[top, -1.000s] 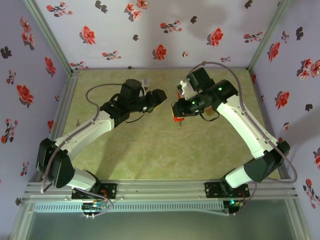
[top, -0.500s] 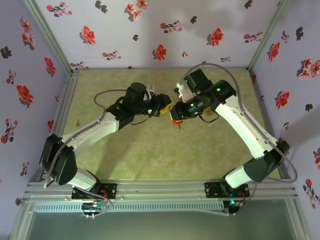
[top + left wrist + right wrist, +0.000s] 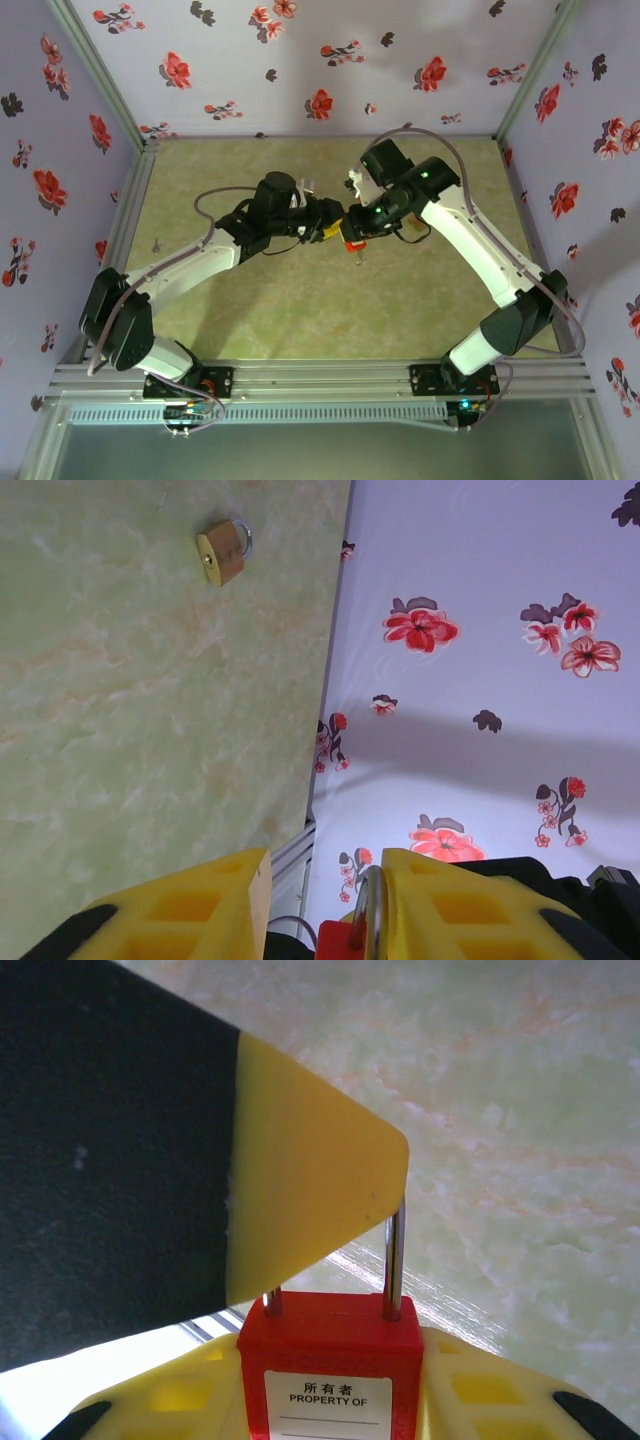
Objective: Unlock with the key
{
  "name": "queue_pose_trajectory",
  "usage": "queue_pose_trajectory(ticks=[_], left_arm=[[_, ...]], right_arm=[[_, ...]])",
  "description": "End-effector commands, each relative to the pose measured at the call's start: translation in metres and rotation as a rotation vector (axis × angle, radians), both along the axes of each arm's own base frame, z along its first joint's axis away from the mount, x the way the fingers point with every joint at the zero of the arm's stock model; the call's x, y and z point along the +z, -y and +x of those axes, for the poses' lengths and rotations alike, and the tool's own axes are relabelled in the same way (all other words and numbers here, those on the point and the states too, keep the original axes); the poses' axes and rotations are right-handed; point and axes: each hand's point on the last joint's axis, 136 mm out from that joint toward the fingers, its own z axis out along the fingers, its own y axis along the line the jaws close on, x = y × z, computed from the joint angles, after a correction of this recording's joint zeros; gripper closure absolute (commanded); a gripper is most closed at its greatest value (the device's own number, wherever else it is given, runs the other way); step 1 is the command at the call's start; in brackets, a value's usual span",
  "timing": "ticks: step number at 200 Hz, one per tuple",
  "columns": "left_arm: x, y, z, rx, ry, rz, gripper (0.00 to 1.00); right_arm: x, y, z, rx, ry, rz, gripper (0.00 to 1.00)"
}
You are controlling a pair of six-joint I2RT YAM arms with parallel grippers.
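Mid-table, left tool (image 3: 331,230) seemingly touches padlock (image 3: 328,1352).

padlock (image 3: 330,1360) in right jaws, left jaws beside

the red padlock (image 3: 330,1365) is cut off by the bottom edge below its label, and the top of its shackle (image 3: 394,1260) is hidden behind a yellow finger (image 3: 310,1180). whether a key sits in it is too small to tell from above.

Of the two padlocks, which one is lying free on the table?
The brass padlock, alone on the green table near the flowered wall. The red padlock is clamped in the right gripper instead.
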Motion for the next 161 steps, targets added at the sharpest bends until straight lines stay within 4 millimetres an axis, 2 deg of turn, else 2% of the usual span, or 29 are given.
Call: queue_pose_trajectory(ticks=[1, 15, 53, 74, 123, 161], left_arm=[[0.011, 0.001, -0.011, -0.029, -0.002, -0.039, 0.71], [0.013, 0.002, -0.011, -0.032, 0.003, -0.042, 0.76], [0.013, 0.005, -0.011, -0.05, 0.005, -0.05, 1.0], [0.016, -0.003, -0.005, -0.036, 0.021, -0.049, 1.0], [0.024, -0.032, 0.024, 0.027, 0.085, -0.015, 1.0], [0.028, -0.033, 0.034, 0.034, 0.121, -0.022, 1.0]], right_arm=[[0.007, -0.003, 0.004, 0.014, 0.035, 0.005, 1.0], [0.005, -0.004, 0.004, 0.017, 0.027, 0.004, 1.0], [0.003, -0.004, 0.004, 0.018, 0.025, 0.003, 1.0], [-0.001, -0.002, 0.001, 0.015, 0.01, -0.005, 1.0], [-0.009, 0.002, -0.014, 0.002, -0.036, 0.011, 1.0], [-0.013, 0.002, -0.017, -0.007, -0.051, 0.019, 1.0]])
